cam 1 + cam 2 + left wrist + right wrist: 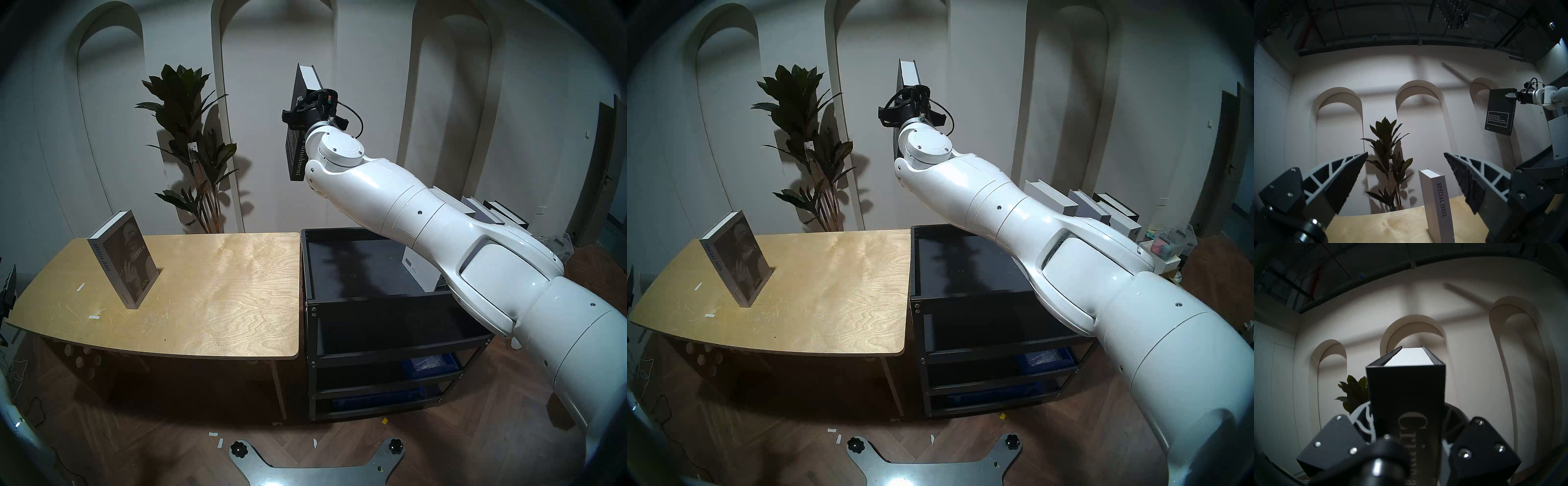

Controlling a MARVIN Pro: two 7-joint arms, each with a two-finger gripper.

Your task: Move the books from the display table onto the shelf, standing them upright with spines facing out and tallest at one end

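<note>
Right gripper clamped on thick black hardback, upright, white page block, held high above black shelf, left gripper spread wide, grey SPECIAL ISSUE book standing far left on display table.

Pale wall with arched niches, potted plant, herringbone wood floor.
</note>
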